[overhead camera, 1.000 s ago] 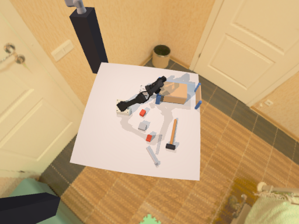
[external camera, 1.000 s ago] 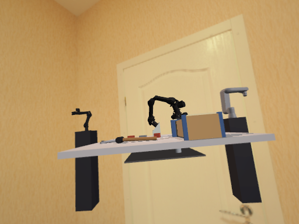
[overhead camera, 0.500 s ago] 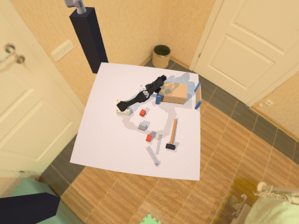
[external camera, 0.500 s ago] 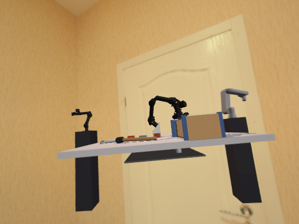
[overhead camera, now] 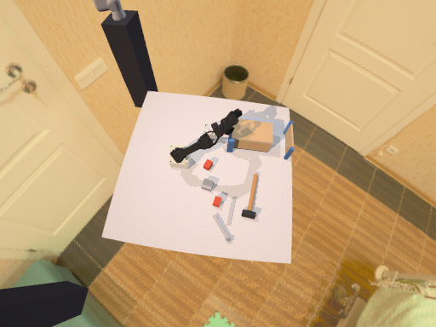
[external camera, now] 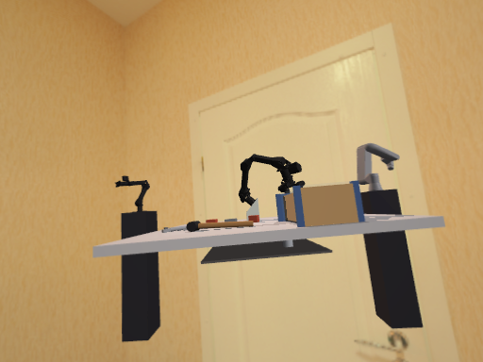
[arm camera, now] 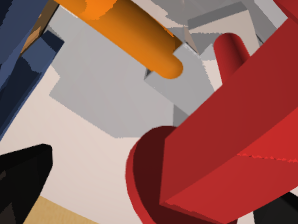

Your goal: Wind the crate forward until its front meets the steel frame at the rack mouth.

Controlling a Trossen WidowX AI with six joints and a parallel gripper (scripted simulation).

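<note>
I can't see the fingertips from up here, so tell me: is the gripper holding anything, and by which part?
Nothing is held: the gripper is open, its fingers spread wide apart with the red handle between them, ungripped.

two red blocks point(overhead camera: 208, 164) point(external camera: 211, 221), one hammer point(overhead camera: 253, 192) point(external camera: 222, 225), one crate point(overhead camera: 255, 135) point(external camera: 329, 205).

The winch handle point(overhead camera: 224, 133) point(arm camera: 222, 140) is red, with a flat-sided arm, a round disc at one end and a slimmer rod; it lies between the spread fingertips of the gripper point(overhead camera: 226, 131) point(external camera: 285, 189) point(arm camera: 162, 185). The winch point(overhead camera: 207, 125) is pale and mostly hidden under the arm, close to the gripper. Just beside the gripper, the tan, box-shaped crate point(overhead camera: 255, 130) point(external camera: 291, 207) sits flat and level, its nearer end close to the blue steel frame point(overhead camera: 228, 146) point(external camera: 280, 207) point(arm camera: 30, 75); whether they touch cannot be told.
</note>
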